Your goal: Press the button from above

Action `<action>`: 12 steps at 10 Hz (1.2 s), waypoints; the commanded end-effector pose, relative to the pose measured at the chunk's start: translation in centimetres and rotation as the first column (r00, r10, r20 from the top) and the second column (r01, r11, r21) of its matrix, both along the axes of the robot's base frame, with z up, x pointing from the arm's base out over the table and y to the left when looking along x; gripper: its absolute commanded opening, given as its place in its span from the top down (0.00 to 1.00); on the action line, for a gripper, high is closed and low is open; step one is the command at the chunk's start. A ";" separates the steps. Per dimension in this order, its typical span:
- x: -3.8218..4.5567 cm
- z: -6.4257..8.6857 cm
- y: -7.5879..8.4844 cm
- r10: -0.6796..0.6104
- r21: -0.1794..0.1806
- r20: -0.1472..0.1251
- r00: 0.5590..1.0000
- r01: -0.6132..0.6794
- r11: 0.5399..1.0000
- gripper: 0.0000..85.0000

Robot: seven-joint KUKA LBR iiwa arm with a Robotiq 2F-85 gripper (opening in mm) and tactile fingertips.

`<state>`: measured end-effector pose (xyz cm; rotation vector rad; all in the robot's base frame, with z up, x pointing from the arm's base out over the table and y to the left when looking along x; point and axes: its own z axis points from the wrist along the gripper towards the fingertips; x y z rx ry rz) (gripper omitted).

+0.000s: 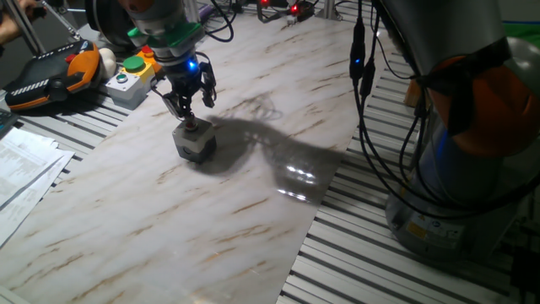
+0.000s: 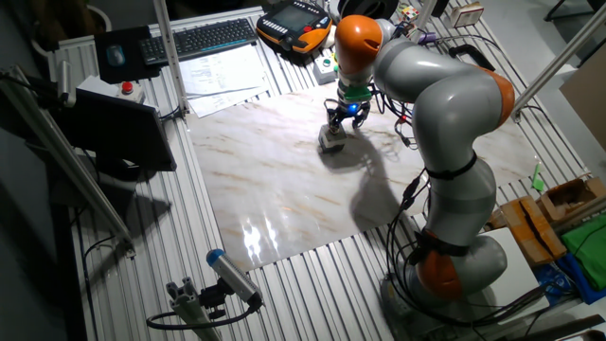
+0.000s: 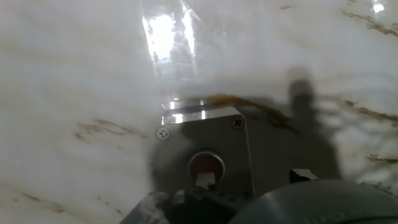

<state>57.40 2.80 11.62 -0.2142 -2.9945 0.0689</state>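
The button (image 1: 192, 125) is small, round and red, on top of a grey cube-shaped box (image 1: 195, 143) that stands on the marble board. My gripper (image 1: 188, 118) points straight down right over it. In the hand view the red button (image 3: 206, 165) sits in the box's lid (image 3: 180, 146), and my gripper (image 3: 204, 180) shows as one pale tip, fingers apart, above the button's near edge. In the other fixed view the gripper (image 2: 336, 127) stands over the box (image 2: 330, 141).
A yellow and grey box with larger green and red buttons (image 1: 131, 74) and an orange teach pendant (image 1: 51, 76) lie behind the button. Papers (image 1: 25, 165) lie at the left. The arm's base (image 1: 472, 169) and hanging cables (image 1: 363, 101) stand at the right of the marble board (image 1: 211, 228).
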 end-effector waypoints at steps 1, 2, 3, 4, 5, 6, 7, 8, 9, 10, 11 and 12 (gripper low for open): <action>0.03 0.0 0.0 -0.002 0.003 -0.007 1.000 0.002 1.000 0.26; 0.06 0.0 -0.1 -0.007 0.004 -0.013 1.000 0.007 1.000 0.26; 0.11 -0.1 -0.1 -0.008 0.002 -0.016 1.000 0.008 1.000 0.26; 0.19 -0.2 -0.2 -0.012 0.003 -0.020 1.000 0.012 1.000 0.26; 0.24 -0.4 -0.2 -0.015 0.003 -0.025 1.000 0.015 1.000 0.26; 0.26 -0.4 -0.2 -0.016 0.002 -0.028 0.999 0.016 1.000 0.26; 0.27 -0.4 -0.2 -0.017 0.001 -0.031 0.999 0.017 1.000 0.26; 0.26 -0.4 -0.2 -0.017 -0.001 -0.035 0.999 0.017 1.000 0.26; 0.24 -0.5 -0.2 -0.017 0.001 -0.038 0.999 0.017 1.000 0.27; 0.21 -0.5 -0.2 -0.017 0.004 -0.040 0.999 0.017 1.000 0.27; 0.19 -0.5 -0.1 -0.017 0.005 -0.042 0.999 0.017 1.000 0.27; 0.17 -0.5 -0.1 -0.015 0.007 -0.042 0.999 0.015 1.000 0.27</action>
